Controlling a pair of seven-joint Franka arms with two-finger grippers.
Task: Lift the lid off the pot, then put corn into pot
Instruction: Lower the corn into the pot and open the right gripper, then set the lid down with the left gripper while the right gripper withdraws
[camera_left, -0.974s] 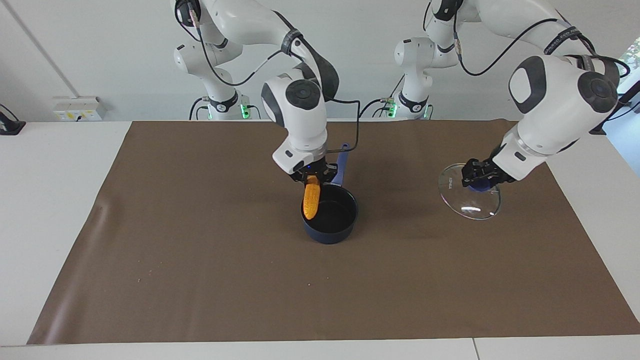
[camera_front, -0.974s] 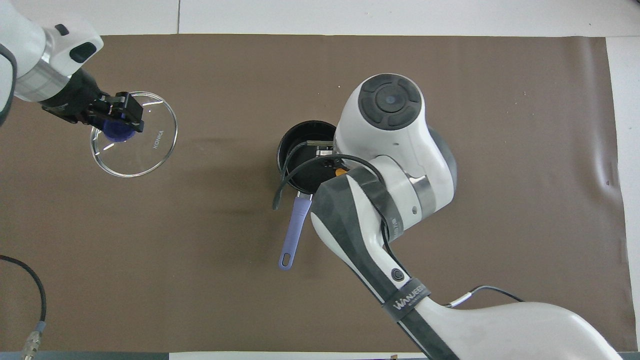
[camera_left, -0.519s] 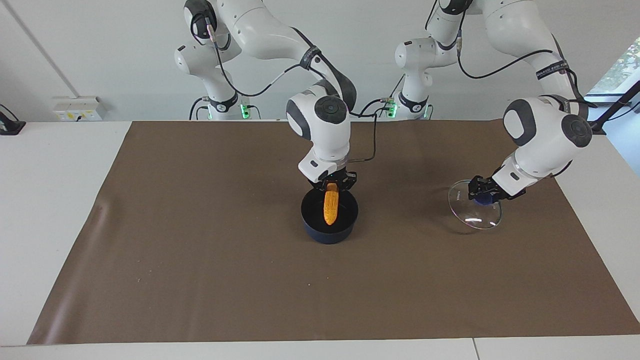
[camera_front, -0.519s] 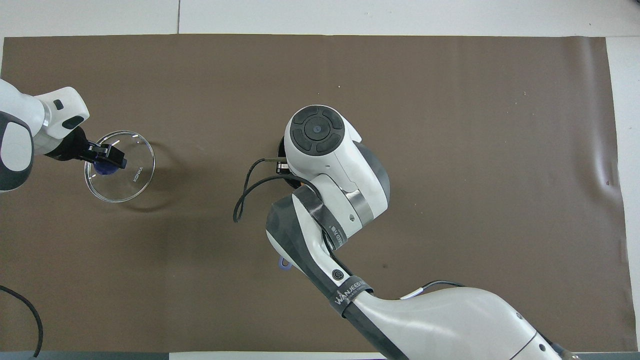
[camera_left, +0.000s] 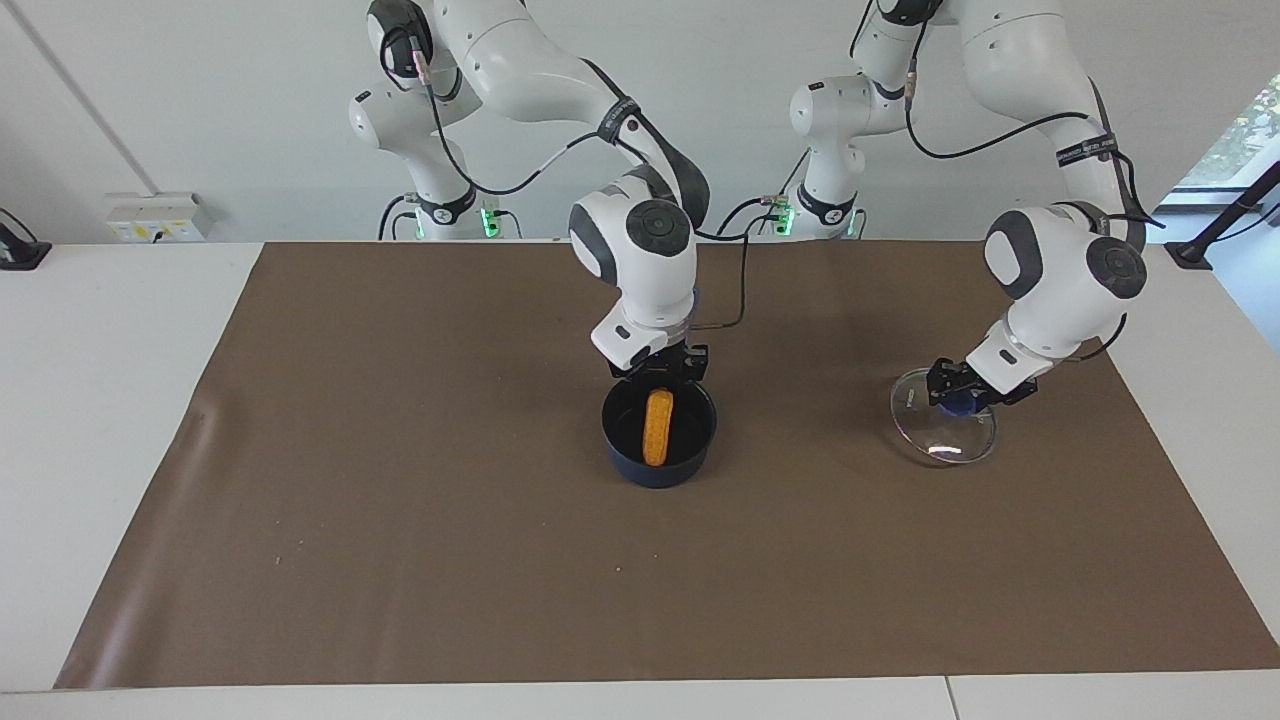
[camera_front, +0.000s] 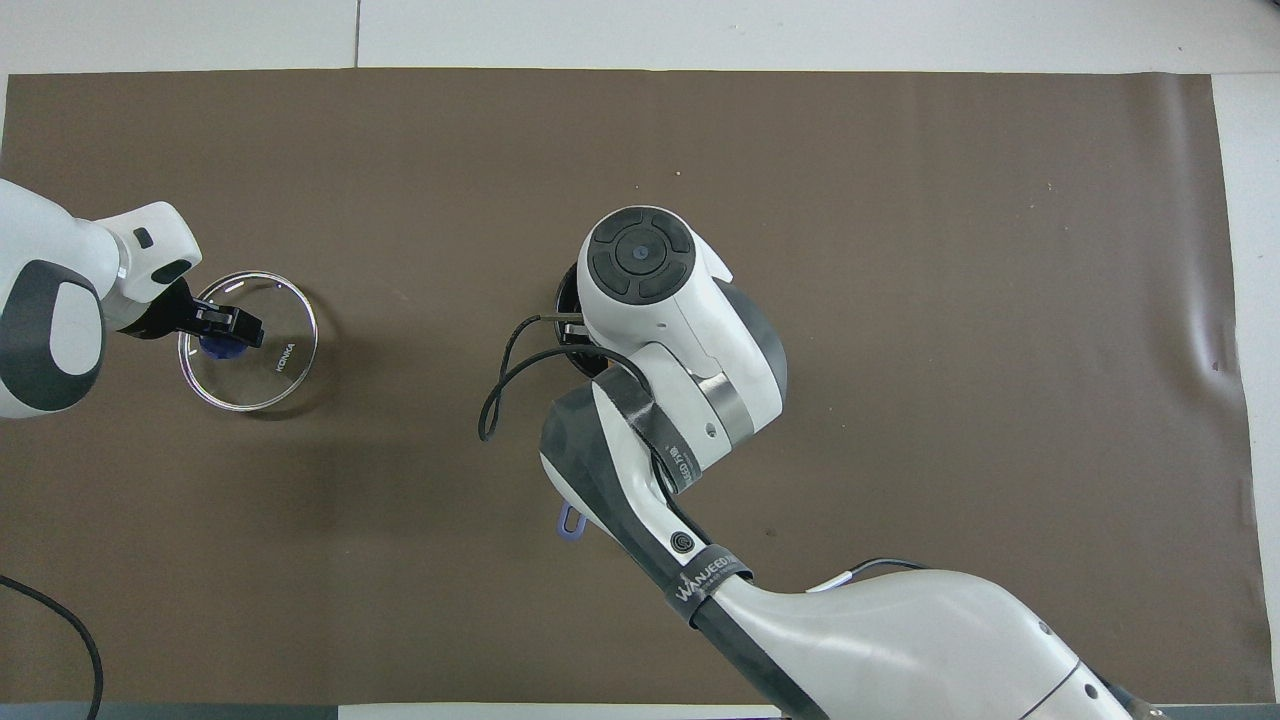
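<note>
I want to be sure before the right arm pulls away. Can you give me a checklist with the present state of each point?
1. Lid off the pot: ok.
2. Corn inside the pot: ok.
3. Right gripper has let go of the corn: cannot tell.
4. Left gripper shut on the lid's knob: ok.
5. Lid resting flat on the mat: cannot tell.
</note>
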